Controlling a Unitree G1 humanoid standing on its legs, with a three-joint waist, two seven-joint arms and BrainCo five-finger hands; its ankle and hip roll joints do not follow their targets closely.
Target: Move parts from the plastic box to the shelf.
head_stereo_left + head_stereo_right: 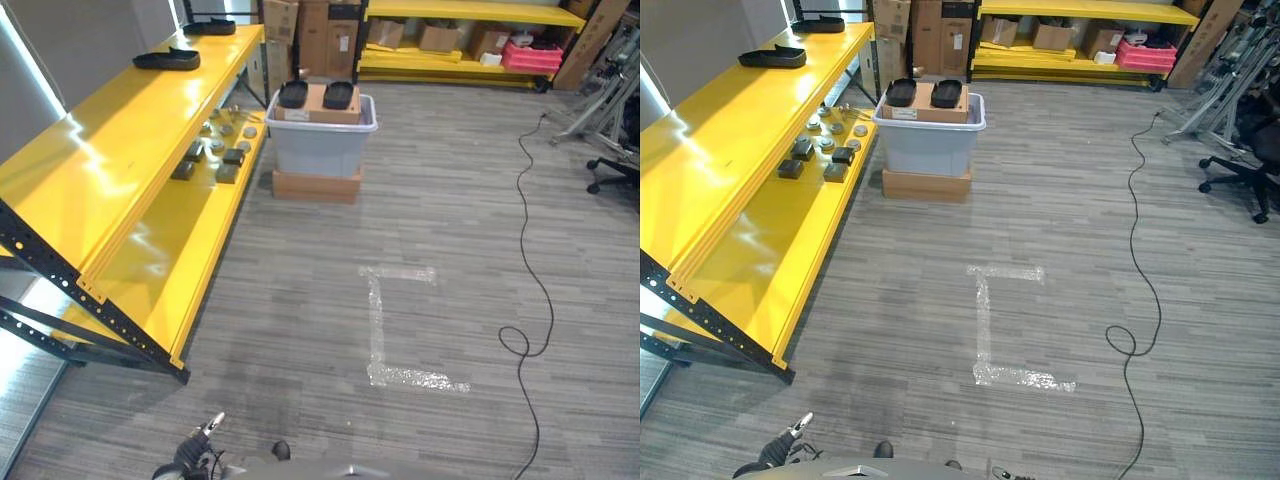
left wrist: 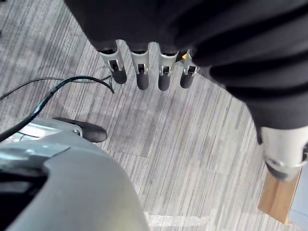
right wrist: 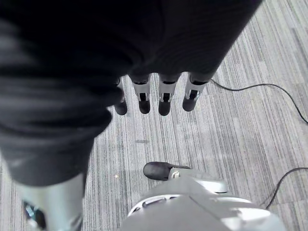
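A grey plastic box (image 1: 320, 142) stands far ahead on the floor, on a flat cardboard carton (image 1: 316, 186). Across its top lies a brown cardboard piece carrying two black parts (image 1: 293, 94) (image 1: 338, 95). The long yellow shelf (image 1: 95, 165) runs along the left. Its top board holds two black parts (image 1: 167, 60) (image 1: 210, 27), and the lower board holds several small dark and round pieces (image 1: 215, 155). My left hand (image 2: 139, 72) hangs over the carpet with straight fingers, empty. My right hand (image 3: 163, 96) hangs the same way, empty.
A C-shaped strip of clear tape (image 1: 380, 330) marks the carpet between me and the box. More yellow shelving (image 1: 460, 40) with cardboard boxes and a pink crate (image 1: 532, 55) lines the back wall. An office chair base (image 1: 612, 172) stands at the right.
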